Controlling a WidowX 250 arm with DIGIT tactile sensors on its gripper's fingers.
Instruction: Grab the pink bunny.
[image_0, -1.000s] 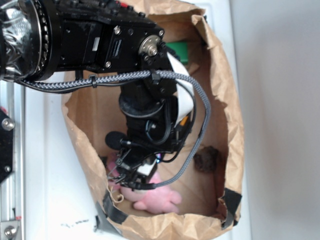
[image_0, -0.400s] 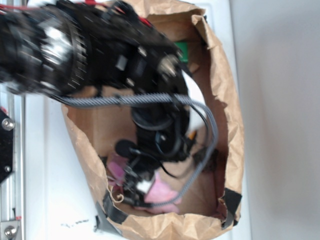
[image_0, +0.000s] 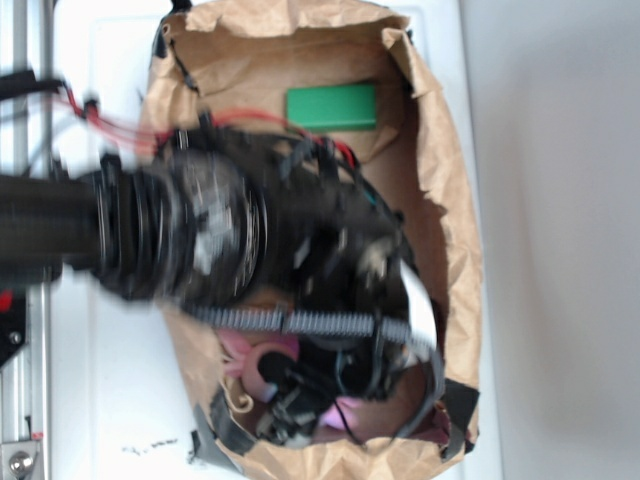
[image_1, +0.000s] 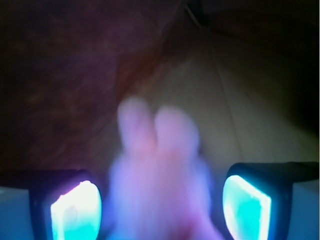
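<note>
The gripper (image_1: 161, 202) is spread wide. Its two glowing cyan pads (image_1: 76, 210) stand at either side of the bunny (image_1: 160, 175), each with a gap to the plush. Nothing is clamped. The bunny sits between the pads in the wrist view, blurred, with its two ears pointing away from the camera toward the brown floor of the bag.

In the exterior view the gripper (image_0: 290, 410) is low in the bag (image_0: 455, 250), near the bottom rim by the black tape. Only patches of the bunny (image_0: 345, 410) show pink around the black wrist hardware and cables. The arm (image_0: 190, 240) reaches in from the left, motion-blurred, and covers the middle of the bag. A green block (image_0: 331, 107) lies at the far end of the bag, well apart from the gripper.
</note>
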